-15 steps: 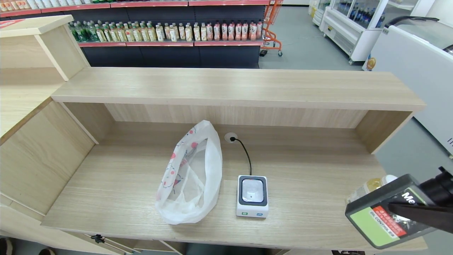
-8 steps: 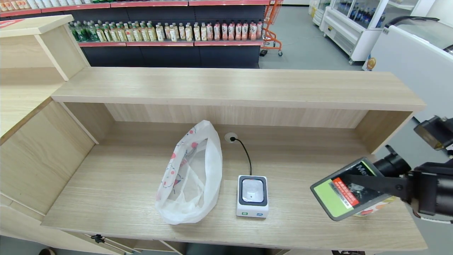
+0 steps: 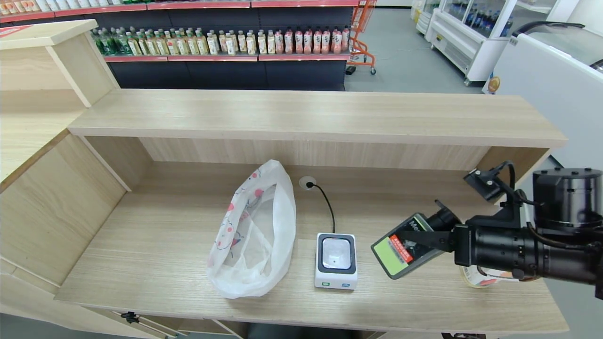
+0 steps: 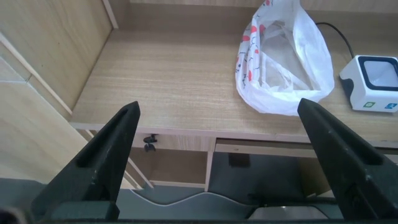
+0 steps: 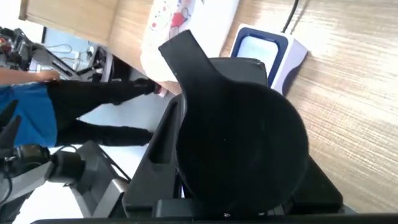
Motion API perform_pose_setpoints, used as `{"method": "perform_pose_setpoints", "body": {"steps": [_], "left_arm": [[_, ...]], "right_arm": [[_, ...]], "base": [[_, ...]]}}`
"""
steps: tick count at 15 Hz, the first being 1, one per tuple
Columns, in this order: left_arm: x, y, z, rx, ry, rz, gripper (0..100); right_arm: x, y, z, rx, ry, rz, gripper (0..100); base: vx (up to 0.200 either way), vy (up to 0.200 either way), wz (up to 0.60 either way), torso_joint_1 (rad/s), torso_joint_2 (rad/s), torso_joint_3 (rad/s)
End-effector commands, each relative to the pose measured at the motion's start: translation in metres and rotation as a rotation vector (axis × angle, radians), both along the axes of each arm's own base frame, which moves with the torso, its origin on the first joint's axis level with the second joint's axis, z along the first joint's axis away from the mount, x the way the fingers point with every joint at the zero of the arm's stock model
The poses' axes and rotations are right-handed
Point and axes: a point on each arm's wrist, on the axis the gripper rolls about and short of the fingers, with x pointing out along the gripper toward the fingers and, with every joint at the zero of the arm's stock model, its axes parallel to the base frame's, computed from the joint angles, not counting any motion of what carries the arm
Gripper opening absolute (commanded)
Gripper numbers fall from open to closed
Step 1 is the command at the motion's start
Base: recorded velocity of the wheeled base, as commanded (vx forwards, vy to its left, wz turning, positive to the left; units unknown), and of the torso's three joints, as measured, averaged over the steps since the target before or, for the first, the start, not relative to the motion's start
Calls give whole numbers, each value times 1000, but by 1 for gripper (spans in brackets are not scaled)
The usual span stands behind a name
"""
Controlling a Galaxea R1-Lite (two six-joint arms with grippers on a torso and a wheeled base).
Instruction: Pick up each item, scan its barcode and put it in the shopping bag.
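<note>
Head view is showing the right pincer (image 3: 417, 238) pinching a tilted black bottle (image 3: 393, 250), with the scanner (image 3: 335, 260) sitting just to its left and the shopping bag (image 3: 254, 230) lying farther left.

**What I cannot make out from here**

In the head view the right arm covers most of a pale labelled container (image 3: 478, 278) on the desk (image 3: 141, 245), near its right end. I see just its lower rim and cannot tell what it is. The dark bottle (image 3: 395, 256) in the right gripper (image 3: 417, 238) hides the far one of the fingers (image 3: 426, 239), and its label print is too small to read. In the right wrist view the bottle's round dark end blocks the middle and covers one side of the scanner (image 5: 261, 53). The shopping bag (image 5: 180, 18) is cut off at the edge there. In the left wrist view the scanner runs off the edge, and the left gripper (image 4: 217, 104) has its fingers cut off by the frame.
</note>
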Motion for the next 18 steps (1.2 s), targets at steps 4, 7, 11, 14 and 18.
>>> {"method": "perform_pose_setpoints", "body": {"steps": [4,7,11,14,18], "left_arm": [[0,0,0,-1,-1,1,100],[0,0,0,-1,-1,-1,100],[0,0,0,2,-1,-1,100],[0,0,0,0,-1,-1,100],[0,0,0,-1,-1,-1,100]], "right_arm": [[29,24,-39,-56,38,-13,0],[46,40,-50,-57,15,0,0],[49,54,-54,-56,15,36,0],[49,61,-61,-84,26,18,0],[57,64,-73,-89,-12,-31,0]], "base": [[0,0,0,0,0,0],[0,0,0,0,0,0],[0,150,0,1,1,4],[0,0,0,0,0,0],[0,0,0,0,0,0]]}}
